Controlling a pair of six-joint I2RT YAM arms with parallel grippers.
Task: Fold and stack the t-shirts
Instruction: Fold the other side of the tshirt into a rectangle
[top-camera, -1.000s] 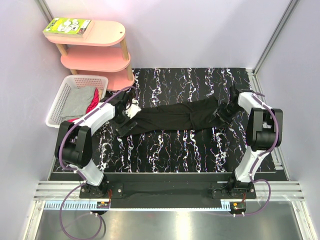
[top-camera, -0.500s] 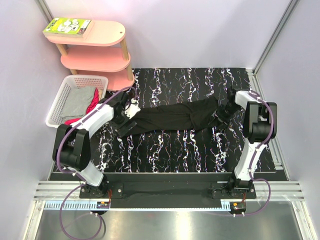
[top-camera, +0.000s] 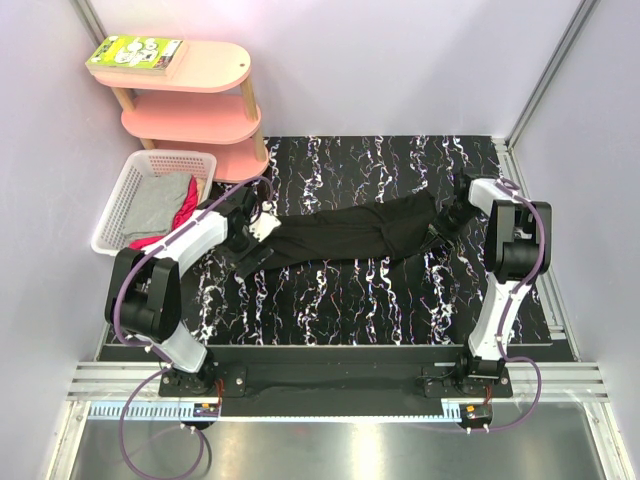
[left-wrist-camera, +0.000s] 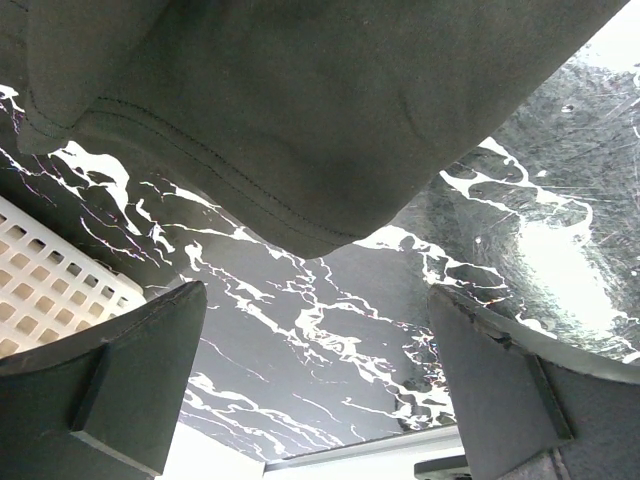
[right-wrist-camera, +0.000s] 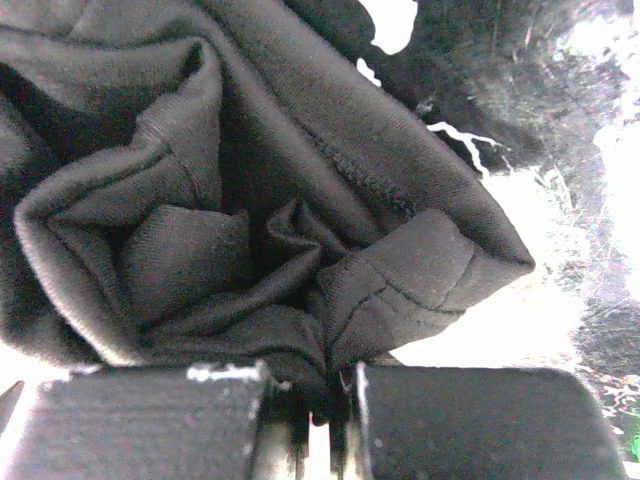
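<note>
From above, the black t-shirt (top-camera: 350, 235) lies as a rumpled band across the middle of the worktop (top-camera: 340, 300), between my left gripper (top-camera: 255, 235) and right gripper (top-camera: 448, 218). The grey shirt (top-camera: 158, 203) and red shirt (top-camera: 186, 208) wait in the basket (top-camera: 120, 215) off the left edge.

Left wrist: this gripper stands spread, the hem beyond it, nothing pinched.

Right wrist: this gripper is pressed together, pinching bunched black cloth.

I judge no fold made and no stack begun.

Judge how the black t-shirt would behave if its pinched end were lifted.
Probably floppy: the black t-shirt bunches into soft folds where the right tool is shut on it. It would likely sag and drag, since most of it lies stretched along the table. Likely not slippery: matte knit cloth.
</note>
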